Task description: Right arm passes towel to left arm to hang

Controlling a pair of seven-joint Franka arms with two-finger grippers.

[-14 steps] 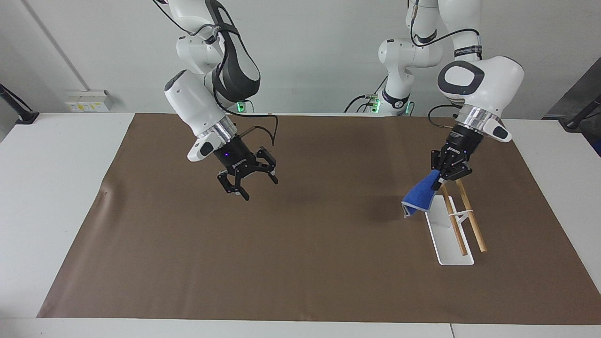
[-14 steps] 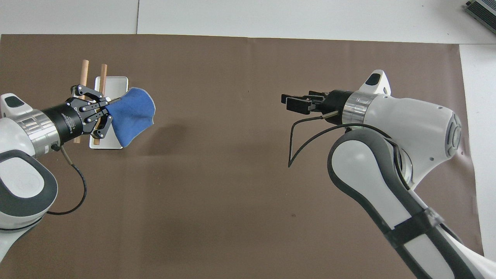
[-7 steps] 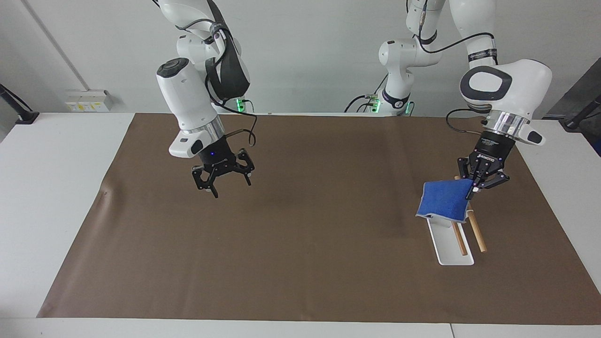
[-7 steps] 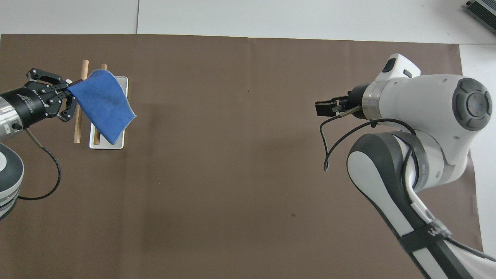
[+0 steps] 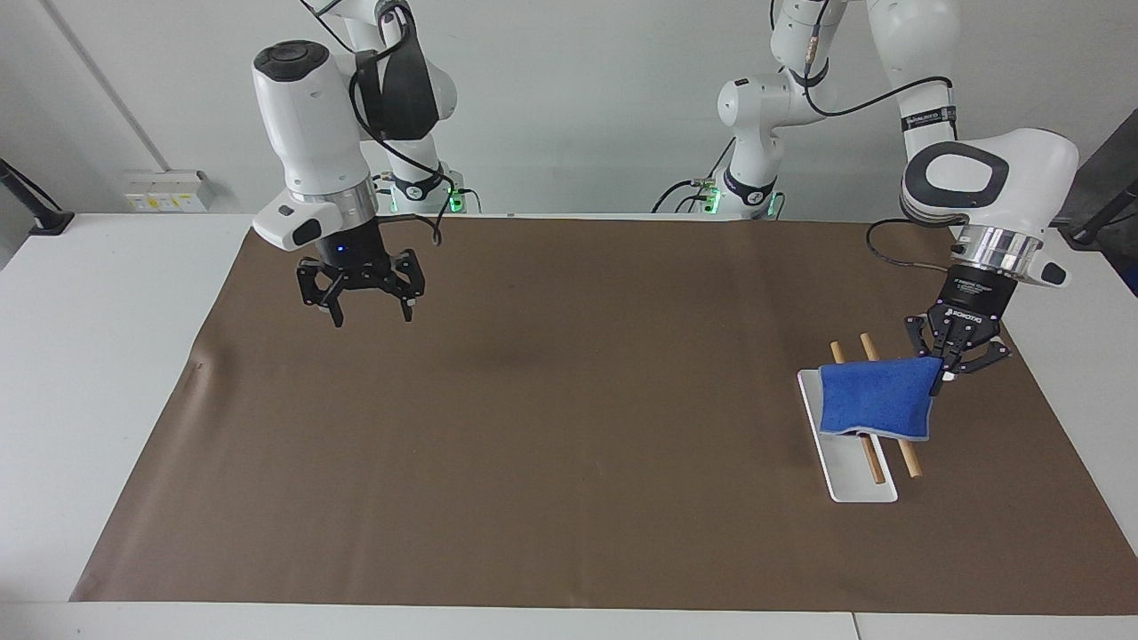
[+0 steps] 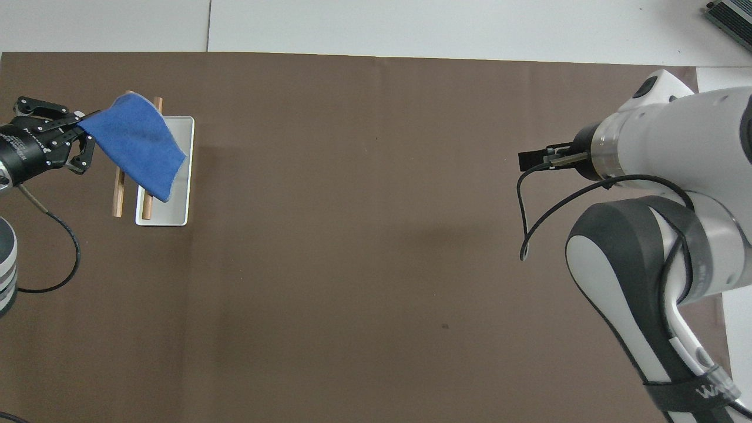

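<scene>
The bright blue towel (image 5: 876, 397) hangs spread over the two wooden rods (image 5: 892, 449) of a small rack with a white base (image 5: 855, 483), at the left arm's end of the table. It also shows in the overhead view (image 6: 136, 143). My left gripper (image 5: 946, 363) is shut on the towel's upper corner and holds it over the rack's outer rod; it also shows in the overhead view (image 6: 69, 138). My right gripper (image 5: 366, 300), with a blue light at its wrist, is open and empty, raised over the mat at the right arm's end.
A brown mat (image 5: 569, 418) covers most of the white table (image 5: 98, 356). The rack's wooden rods (image 6: 119, 191) and white base (image 6: 176, 208) show in the overhead view. A black cable loops from the right arm's wrist (image 6: 526, 200).
My left gripper has carried the towel outward across the rack, so it now drapes over both rods. My right gripper has drawn back toward its own end of the table and turned to point down.
</scene>
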